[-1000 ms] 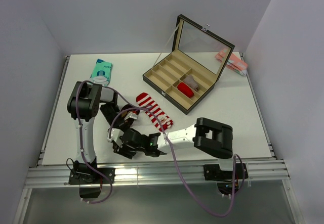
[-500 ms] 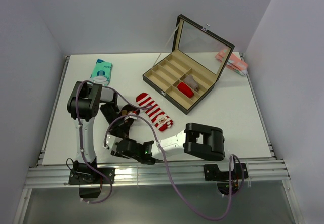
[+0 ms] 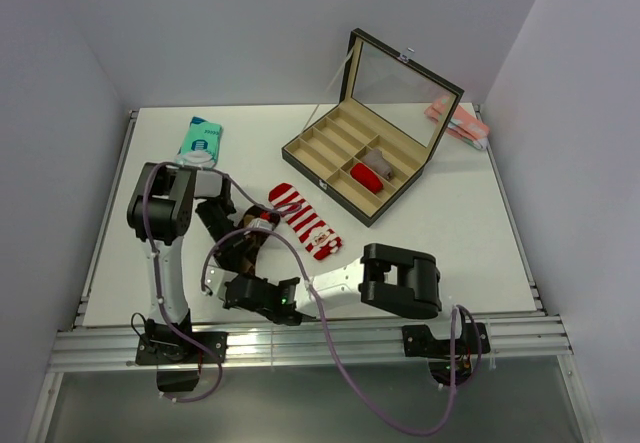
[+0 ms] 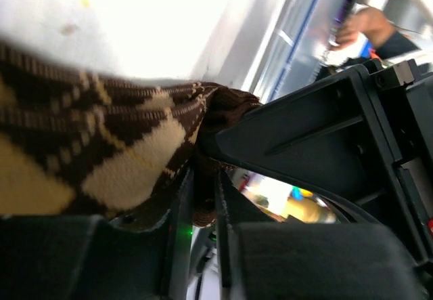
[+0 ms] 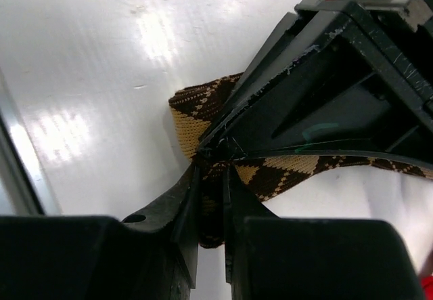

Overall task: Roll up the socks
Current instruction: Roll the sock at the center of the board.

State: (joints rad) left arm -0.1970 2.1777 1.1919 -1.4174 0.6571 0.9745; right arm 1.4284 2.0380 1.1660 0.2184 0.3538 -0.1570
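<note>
The brown and tan argyle sock point(image 4: 88, 151) lies on the white table near its front edge; in the top view only a brown scrap point(image 3: 250, 251) shows under the arms. My left gripper point(image 4: 205, 198) is shut on a dark fold of it. My right gripper point(image 5: 211, 202) comes from the opposite side and is shut on the same end of the sock point(image 5: 196, 114), tip to tip with the left gripper point(image 5: 325, 83). From above, the left gripper point(image 3: 238, 261) and right gripper point(image 3: 230, 285) meet. The red-and-white striped sock point(image 3: 305, 221) lies flat just right of them, untouched.
An open compartment box point(image 3: 330, 128) with its lid up stands at the back right, holding a red roll point(image 3: 365, 176). A teal packet point(image 3: 202, 140) lies at the back left, a pink item point(image 3: 458, 123) at the far right. The metal front rail point(image 3: 300, 343) runs close below the grippers.
My right gripper has slid left along the front edge and closed on the argyle sock's end. The right arm's elbow has drawn in leftward. The left gripper has kept its grip.
</note>
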